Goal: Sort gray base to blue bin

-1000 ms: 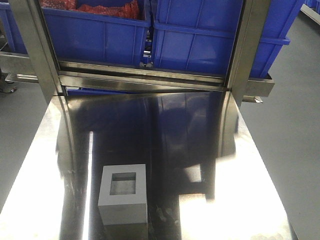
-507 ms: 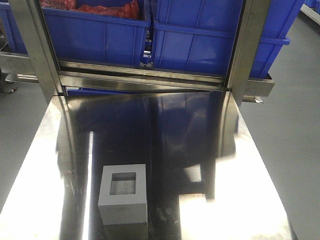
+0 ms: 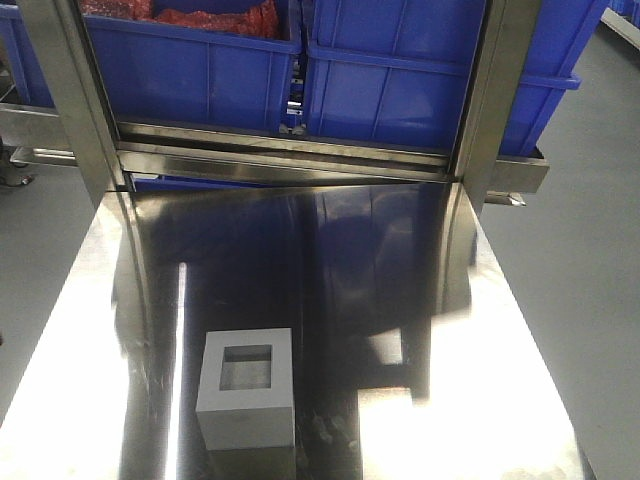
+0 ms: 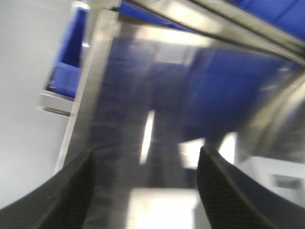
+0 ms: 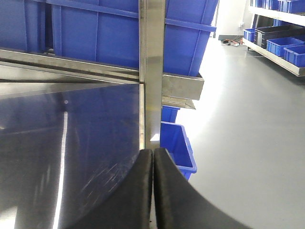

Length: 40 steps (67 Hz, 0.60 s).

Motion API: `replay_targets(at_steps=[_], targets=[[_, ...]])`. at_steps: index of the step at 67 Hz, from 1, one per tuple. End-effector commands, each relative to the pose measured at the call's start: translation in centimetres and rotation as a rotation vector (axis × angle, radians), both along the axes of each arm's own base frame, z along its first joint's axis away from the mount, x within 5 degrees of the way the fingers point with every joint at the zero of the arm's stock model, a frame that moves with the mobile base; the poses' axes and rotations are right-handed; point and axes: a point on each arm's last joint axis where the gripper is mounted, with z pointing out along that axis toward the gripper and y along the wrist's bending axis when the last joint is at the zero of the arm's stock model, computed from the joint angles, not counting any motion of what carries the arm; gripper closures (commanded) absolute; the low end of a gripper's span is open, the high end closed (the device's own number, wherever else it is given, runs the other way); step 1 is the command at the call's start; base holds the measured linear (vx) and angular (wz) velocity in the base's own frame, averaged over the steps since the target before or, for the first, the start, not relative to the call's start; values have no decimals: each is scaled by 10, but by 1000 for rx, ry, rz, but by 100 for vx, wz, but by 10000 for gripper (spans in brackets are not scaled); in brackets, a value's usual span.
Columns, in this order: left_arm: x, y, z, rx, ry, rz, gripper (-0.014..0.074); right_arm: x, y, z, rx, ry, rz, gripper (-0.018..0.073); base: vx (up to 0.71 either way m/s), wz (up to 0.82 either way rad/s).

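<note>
- Left claw (image 4: pixel 147 160): the two dark textured fingers (image 4: pixel 71 191) are spread wide, with nothing between them. Only bare counter (image 4: pixel 119 143) shows in the gap. This view is blurred.
- Right claw (image 5: pixel 153 155): the two black fingers (image 5: pixel 138 191) are pressed together along their full visible length and grip nothing. The tips sit over the right edge of the counter (image 5: pixel 71 143), in line with a steel post (image 5: pixel 151 71).
- Gray base (image 3: pixel 247 400): stands on the counter (image 3: pixel 480 400) near its front edge, left of centre, with the square recess facing up. Neither claw touches it.
- Left wrist view: the gray base (image 4: pixel 276 176) appears at the lower right, outside the right finger and apart from it.
- Right wrist view: the gray base is out of frame.
- Blue bin (image 3: pixel 400 90): rests on the rack behind the counter, right of centre and well apart from the gray base. A second blue crate (image 3: pixel 190 75) sits just beside it on the left and holds red contents (image 3: pixel 200 15).
- The front view alone shows both rack posts (image 3: pixel 70 100) and the full counter.
- The right wrist view alone shows a low blue crate (image 5: pixel 176 143) below the counter edge and a far shelf (image 5: pixel 279 59) carrying blue and black crates across the gray floor (image 5: pixel 238 143).
</note>
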Motion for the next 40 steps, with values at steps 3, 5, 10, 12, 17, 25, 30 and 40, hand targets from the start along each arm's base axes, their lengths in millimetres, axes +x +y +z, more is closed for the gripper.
replay_targets(at_steps=[3,5,10,12,17,25,30,40], targets=[[17,-14,31,-78,-47,-116,148,0,0,5,-21,-76,-1,564,0,0],[22,-17,32,-80,-33,-157,146,0,0,5,-21,-74,-2,564,0,0],[32,-28,37,-144,-10,-253,146,0,0,5,-21,-73,-2,564,0,0],[35,-31,37,-163,-1,-289,146,0,0,5,-21,-73,-2,564,0,0],[45,-40,36,-229,30,-375,146,0,0,5,-21,-73,-2,564,0,0],[57,-48,31,-234,72,-465,146,0,0,5,-21,-73,-2,564,0,0],[63,-54,29,-227,99,-501,146,0,0,5,-21,-73,-2,564,0,0],[69,-74,30,-171,121,-565,146,0,0,5,-21,-73,-2,564,0,0]])
